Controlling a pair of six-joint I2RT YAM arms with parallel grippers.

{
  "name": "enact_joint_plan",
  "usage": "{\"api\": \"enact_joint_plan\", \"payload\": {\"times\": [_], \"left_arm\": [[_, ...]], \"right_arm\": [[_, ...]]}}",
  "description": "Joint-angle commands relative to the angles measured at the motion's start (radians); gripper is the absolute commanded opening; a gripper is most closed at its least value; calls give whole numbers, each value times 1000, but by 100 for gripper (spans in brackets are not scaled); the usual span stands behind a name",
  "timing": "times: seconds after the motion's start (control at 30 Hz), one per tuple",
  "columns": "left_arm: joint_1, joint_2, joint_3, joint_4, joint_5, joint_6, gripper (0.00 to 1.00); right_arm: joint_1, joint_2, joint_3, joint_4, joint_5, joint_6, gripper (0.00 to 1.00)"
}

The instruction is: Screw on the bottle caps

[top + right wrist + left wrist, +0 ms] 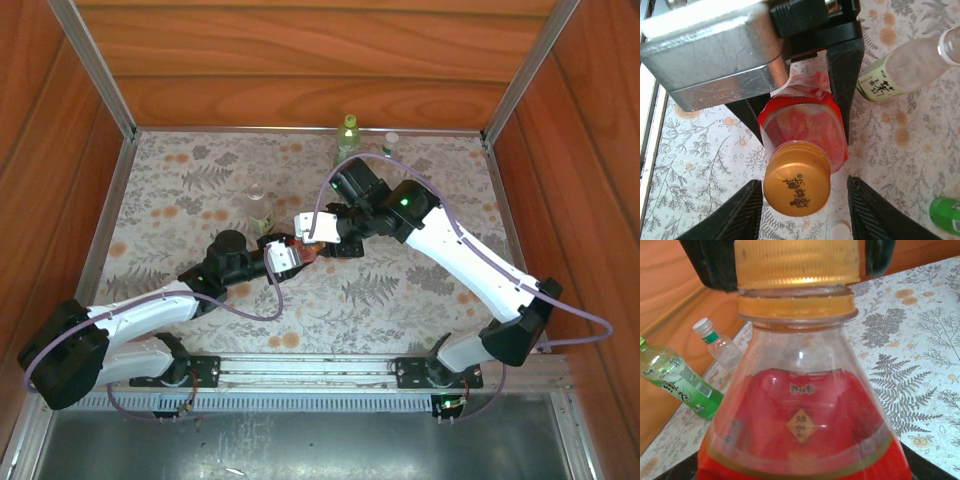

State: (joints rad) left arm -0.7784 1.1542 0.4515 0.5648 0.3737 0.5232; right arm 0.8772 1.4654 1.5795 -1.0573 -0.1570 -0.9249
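Right wrist view: left tool (pixel 801 132) clamps the red bottle (pixel 800 405) at mid-worktop (pixel 160 200). Right tool (pixel 804 184) stands apart astride its orange cap (pixel 797 262), characters visible. Green bottle (pixel 348 135) near the 4 o'clock edge; bare surface toward 9 o'clock.

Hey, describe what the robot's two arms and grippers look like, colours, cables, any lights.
The left arm and right arm have glossy white shells on long links, black joint housings, and thin lilac cables trailing in loops. A green light glows near the right wrist. The left gripper and right gripper have white blocks behind black fingers; the right's carry ribbed pads.
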Motion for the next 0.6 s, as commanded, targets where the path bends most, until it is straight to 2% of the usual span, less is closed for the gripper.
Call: {"api": "enact_joint_plan", "payload": {"times": [0.0, 0.1, 0.2, 0.3, 0.57], "left_arm": [[-3, -13, 0, 24, 25, 9, 56], [-3, -14, -3, 25, 25, 12, 56], [-3, -11, -3, 24, 27, 12, 56], [-3, -6, -2, 24, 27, 14, 56], [-4, 9, 0, 25, 31, 24, 56]], "right_arm": [[7, 10, 25, -27, -19, -57, 46], [8, 13, 22, -24, -25, -51, 43], [11, 7, 15, -17, -24, -44, 50], [11, -6, 0, 3, -26, -35, 51], [12, -6, -13, 23, -44, -14, 44]]}}
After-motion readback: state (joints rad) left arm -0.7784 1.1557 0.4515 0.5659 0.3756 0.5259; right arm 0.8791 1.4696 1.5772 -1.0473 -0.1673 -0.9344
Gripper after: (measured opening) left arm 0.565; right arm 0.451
